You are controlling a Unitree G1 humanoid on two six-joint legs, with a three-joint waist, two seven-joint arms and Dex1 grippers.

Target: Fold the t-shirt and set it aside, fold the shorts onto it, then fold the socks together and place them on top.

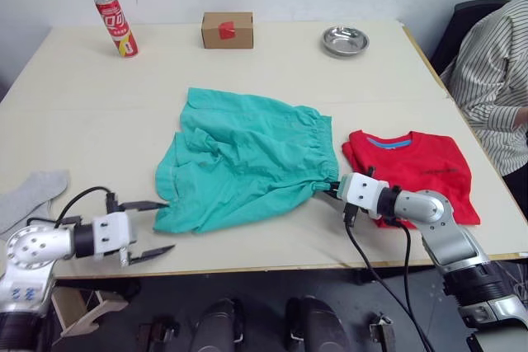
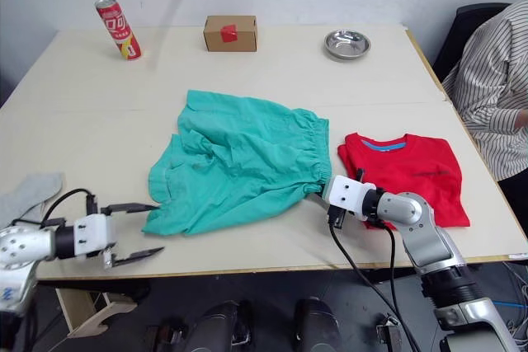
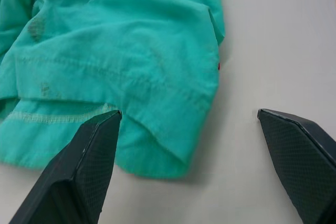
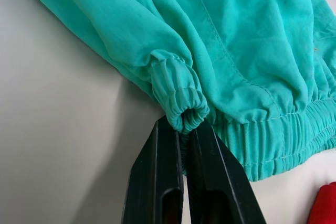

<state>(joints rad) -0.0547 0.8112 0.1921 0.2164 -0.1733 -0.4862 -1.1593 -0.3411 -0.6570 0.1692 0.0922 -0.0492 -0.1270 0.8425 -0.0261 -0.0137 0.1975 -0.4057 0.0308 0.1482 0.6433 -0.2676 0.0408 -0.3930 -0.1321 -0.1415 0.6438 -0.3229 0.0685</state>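
The teal-green shorts (image 1: 243, 161) lie spread and crumpled in the middle of the table. My right gripper (image 1: 332, 188) is shut on the near corner of their gathered waistband (image 4: 185, 109). The folded red t-shirt (image 1: 417, 167) lies to the right of the shorts, partly behind my right arm. My left gripper (image 1: 154, 229) stands open at the near left, just short of the shorts' leg hem (image 3: 157, 145); one finger (image 3: 86, 166) overlaps that hem, the other is over bare table. A light grey sock (image 1: 31, 196) lies at the left edge.
At the back of the table stand a tilted red can (image 1: 116, 25), a brown cardboard box (image 1: 227, 30) and a metal bowl (image 1: 344, 40). A person in a striped shirt (image 1: 497, 72) sits at the right edge. The table's front edge (image 1: 272, 268) runs just below both grippers.
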